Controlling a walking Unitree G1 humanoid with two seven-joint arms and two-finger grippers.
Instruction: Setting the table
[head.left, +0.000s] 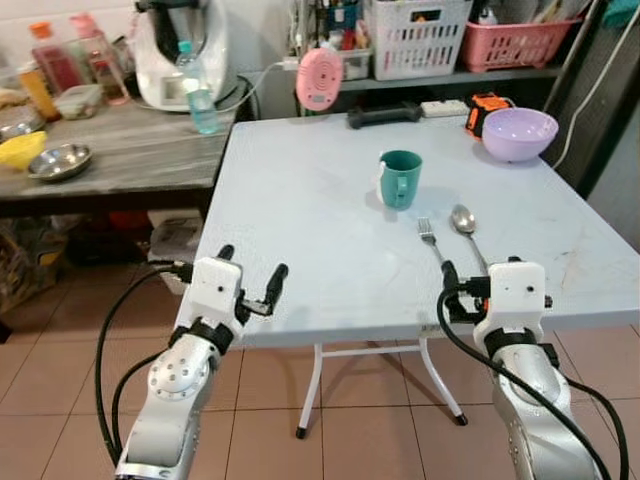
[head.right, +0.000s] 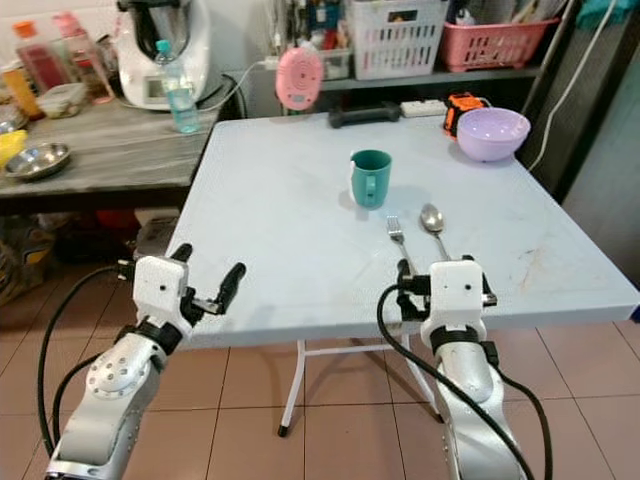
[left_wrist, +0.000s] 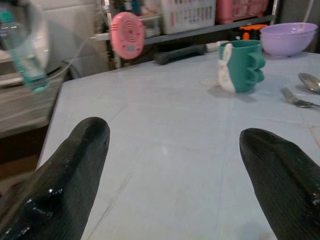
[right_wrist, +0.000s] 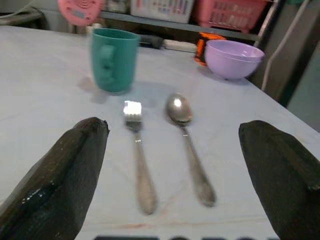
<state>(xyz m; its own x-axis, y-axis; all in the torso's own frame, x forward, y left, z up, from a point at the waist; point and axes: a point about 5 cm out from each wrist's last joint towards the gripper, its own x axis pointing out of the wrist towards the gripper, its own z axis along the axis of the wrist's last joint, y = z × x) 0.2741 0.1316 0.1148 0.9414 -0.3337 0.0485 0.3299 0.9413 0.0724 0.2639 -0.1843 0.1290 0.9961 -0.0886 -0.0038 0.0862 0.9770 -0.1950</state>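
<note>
Pale blue bench (head.left: 300, 200) ahead, with a green mug (head.left: 400, 178) standing upright near its middle, handle turned toward the near edge. Just nearer than the mug, a fork (head.left: 431, 240) and a spoon (head.left: 466, 232) lying side by side, apart from each other, fork on the left, heads toward the mug and handles toward the near edge. Farther back on the right, a purple bowl (head.left: 519, 133), with an orange-and-black gadget (head.left: 484, 108) just beside it and a dark bar (head.left: 384, 115) along the far edge. Pink round device (head.left: 319, 79) behind the far edge.

Right tool (right_wrist: 172, 170) held at the near edge of the bench, fingers (right_wrist: 65, 175) spread wide apart, gripping nothing; fork and spoon handles lying straight ahead between the two fingers, not touched. Left tool (left_wrist: 175, 165) at the near left corner of the bench, likewise spread open and empty, with the mug well ahead and to its right.

To the left, a wooden side bench (head.left: 120, 150) carrying a water bottle (head.left: 199, 90), a white kitchen machine (head.left: 185, 50), a steel dish (head.left: 60, 160) and a yellow bowl (head.left: 20, 150). Shelf behind with a white basket (head.left: 415, 35) and a pink basket (head.left: 515, 42). Tiled floor (head.left: 370, 420) below.
</note>
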